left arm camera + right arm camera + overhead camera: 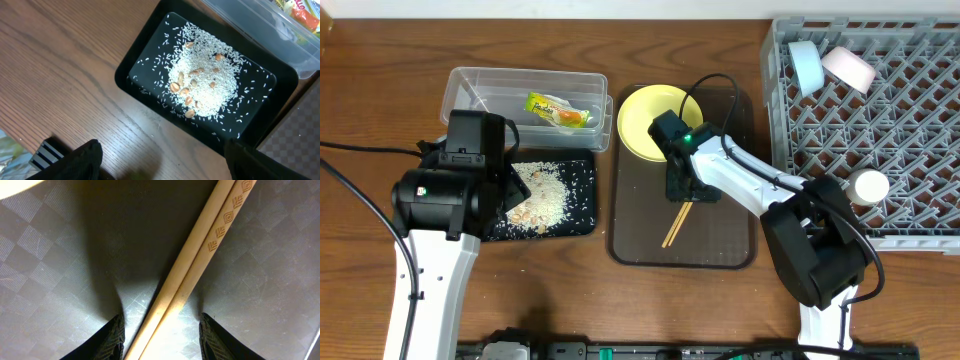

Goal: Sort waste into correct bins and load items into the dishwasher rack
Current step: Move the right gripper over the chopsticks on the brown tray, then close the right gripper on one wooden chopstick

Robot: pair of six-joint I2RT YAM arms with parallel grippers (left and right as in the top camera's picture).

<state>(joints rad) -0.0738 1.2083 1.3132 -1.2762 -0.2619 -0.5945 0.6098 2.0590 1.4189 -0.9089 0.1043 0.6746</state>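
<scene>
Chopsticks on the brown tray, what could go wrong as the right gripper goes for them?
The chopsticks lie flat and side by side on the brown tray, between the open fingers of the right gripper; closing could catch only one, or make them scissor apart. The yellow plate sits close by the gripper, so a lift might nudge it.
</scene>
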